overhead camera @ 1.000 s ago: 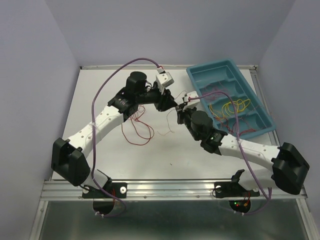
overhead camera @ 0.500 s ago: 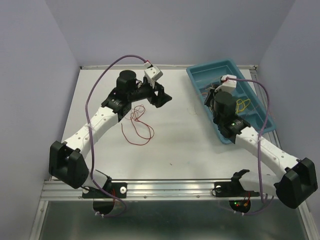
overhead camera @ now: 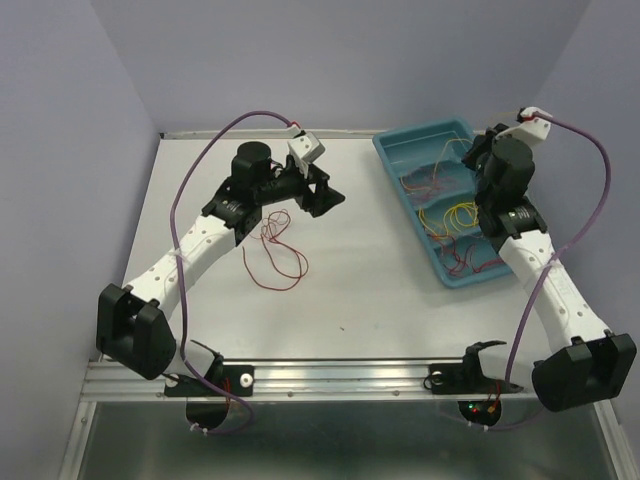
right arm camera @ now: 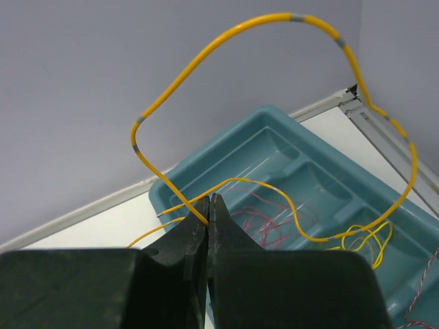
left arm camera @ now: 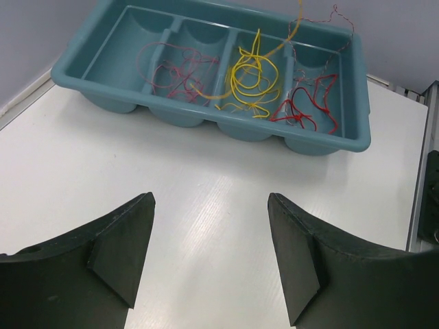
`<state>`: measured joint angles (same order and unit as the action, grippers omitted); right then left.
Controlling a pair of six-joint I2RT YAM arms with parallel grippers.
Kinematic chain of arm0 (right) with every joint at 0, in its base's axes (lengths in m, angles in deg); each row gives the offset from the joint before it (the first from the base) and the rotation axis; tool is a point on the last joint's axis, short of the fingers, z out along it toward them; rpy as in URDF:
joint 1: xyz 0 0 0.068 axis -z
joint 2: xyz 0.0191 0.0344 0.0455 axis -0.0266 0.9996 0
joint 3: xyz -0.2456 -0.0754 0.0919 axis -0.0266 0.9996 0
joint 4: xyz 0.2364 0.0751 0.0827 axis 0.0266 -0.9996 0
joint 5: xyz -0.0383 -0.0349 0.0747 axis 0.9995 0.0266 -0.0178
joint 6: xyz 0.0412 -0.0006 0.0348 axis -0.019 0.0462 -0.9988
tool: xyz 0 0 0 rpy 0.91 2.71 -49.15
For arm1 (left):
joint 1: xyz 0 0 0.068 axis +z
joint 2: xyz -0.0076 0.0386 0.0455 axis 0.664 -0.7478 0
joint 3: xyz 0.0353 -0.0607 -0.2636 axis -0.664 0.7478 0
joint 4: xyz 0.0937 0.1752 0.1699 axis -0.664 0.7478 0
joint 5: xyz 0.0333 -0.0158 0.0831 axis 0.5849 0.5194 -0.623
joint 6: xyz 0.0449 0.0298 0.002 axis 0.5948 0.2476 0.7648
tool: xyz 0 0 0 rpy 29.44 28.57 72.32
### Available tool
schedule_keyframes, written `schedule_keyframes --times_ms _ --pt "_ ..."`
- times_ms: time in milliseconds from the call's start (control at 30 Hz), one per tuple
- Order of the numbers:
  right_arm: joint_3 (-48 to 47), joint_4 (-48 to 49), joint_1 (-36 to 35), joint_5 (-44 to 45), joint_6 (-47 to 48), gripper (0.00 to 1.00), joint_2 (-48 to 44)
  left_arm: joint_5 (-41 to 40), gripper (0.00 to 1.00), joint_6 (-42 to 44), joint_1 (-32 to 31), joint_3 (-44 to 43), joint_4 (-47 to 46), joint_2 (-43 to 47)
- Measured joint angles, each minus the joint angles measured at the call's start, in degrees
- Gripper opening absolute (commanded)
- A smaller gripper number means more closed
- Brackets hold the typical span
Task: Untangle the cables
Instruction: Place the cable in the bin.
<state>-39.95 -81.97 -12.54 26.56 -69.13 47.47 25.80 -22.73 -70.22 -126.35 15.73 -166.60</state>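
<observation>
Right gripper point(right arm camera: 208, 205) pinches yellow cable point(right arm camera: 274, 16), looping above tray point(right arm camera: 274, 137).

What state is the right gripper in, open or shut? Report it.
Shut on the yellow cable: the jaws of the right gripper meet, pinching it above the teal tray.

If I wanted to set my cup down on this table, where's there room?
The widest bare patch of table lies between the loose red wire and the tray, running forward to the front rail. The tray is crowded with wires, and the right gripper holds a yellow wire above it.
</observation>
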Motion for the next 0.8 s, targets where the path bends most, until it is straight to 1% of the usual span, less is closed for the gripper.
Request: schedule_keyframes --times_ms 133,267,333,433,600,700,800 --pt "-0.1 -1.0 8.5 -6.5 -2.8 0.01 0.5 0.4 0.78 0.0 0.0 0.0 -0.1 0.0" --pt "0.6 -0.9 16.9 -15.0 -6.5 0.01 2.6 1.0 0.78 0.0 0.0 0.0 -0.3 0.0" --pt "2.5 -0.4 19.3 -18.0 -7.8 0.01 3.4 1.1 0.78 0.0 0.0 0.0 -0.3 0.0" --pt "7.3 0.5 21.7 -22.4 -9.6 0.01 5.0 1.2 0.78 0.0 0.0 0.0 -0.3 0.0" --pt "12.9 1.8 22.7 -26.4 -11.2 0.01 6.6 1.4 0.78 0.0 0.0 0.0 -0.4 0.0" --pt "14.7 4.0 23.0 -28.9 -11.8 0.01 7.6 1.5 0.78 0.0 0.0 0.0 -0.3 0.0" --pt "17.3 8.3 23.8 -32.0 -13.1 0.00 9.3 1.6 0.78 0.0 0.0 0.0 -0.3 0.0"
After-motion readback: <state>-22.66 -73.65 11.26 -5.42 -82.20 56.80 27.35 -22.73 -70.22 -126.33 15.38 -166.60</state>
